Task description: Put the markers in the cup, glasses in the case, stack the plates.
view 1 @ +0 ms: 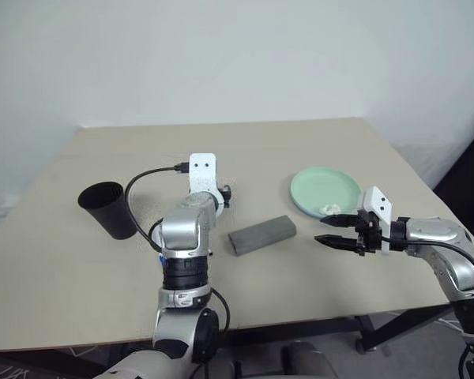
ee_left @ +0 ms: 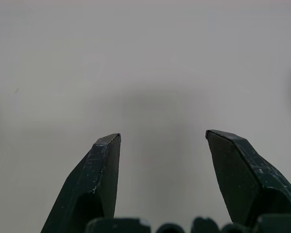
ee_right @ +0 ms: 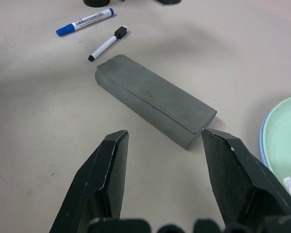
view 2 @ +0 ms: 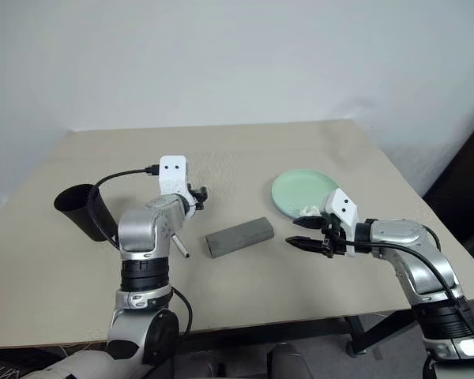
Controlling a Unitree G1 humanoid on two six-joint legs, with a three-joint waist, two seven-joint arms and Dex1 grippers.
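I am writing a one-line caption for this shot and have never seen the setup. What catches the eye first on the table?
The grey case lies closed in the middle of the table, between the two arms. The black cup stands upright at the left, and the green plate sits at the right, a small white lump on it. The right gripper hovers open beside the plate; two markers lie past the case.

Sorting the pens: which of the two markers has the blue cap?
The longer marker, lying farther from the case; the shorter marker nearer it has black ends.
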